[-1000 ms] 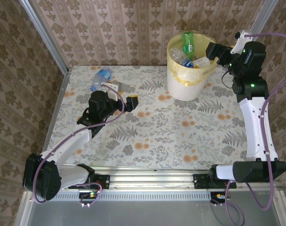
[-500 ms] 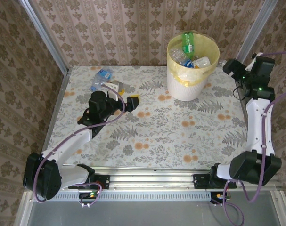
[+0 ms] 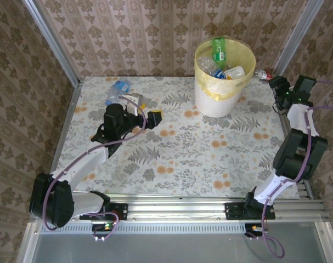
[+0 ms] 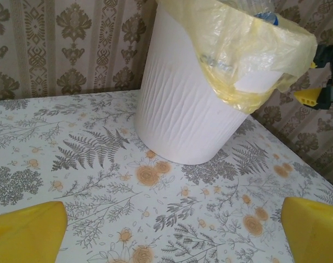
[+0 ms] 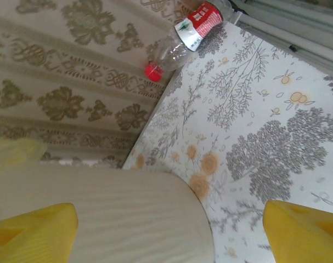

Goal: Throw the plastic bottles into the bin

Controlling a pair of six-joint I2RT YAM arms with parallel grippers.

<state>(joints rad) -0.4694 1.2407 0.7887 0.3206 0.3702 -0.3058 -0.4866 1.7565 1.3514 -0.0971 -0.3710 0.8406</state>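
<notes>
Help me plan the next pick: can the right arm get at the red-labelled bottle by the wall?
Probably yes: the red-labelled bottle lies on bare table beside the wall, with nothing between it and the open right tool, close by.

The desk point(image 3: 177, 159) has a white surface printed with grey ferns and orange flowers. Beige damask-striped walls point(image 3: 150, 33) enclose it from 9 o'clock through 12 to 3 o'clock. An aluminium rail point(image 3: 177, 205) runs along its edge at 6 o'clock.

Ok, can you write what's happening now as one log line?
left tool: open, empty | right tool: open, empty | bin: holds bottles | not binned: red-label bottle, blue-label bottle
</notes>
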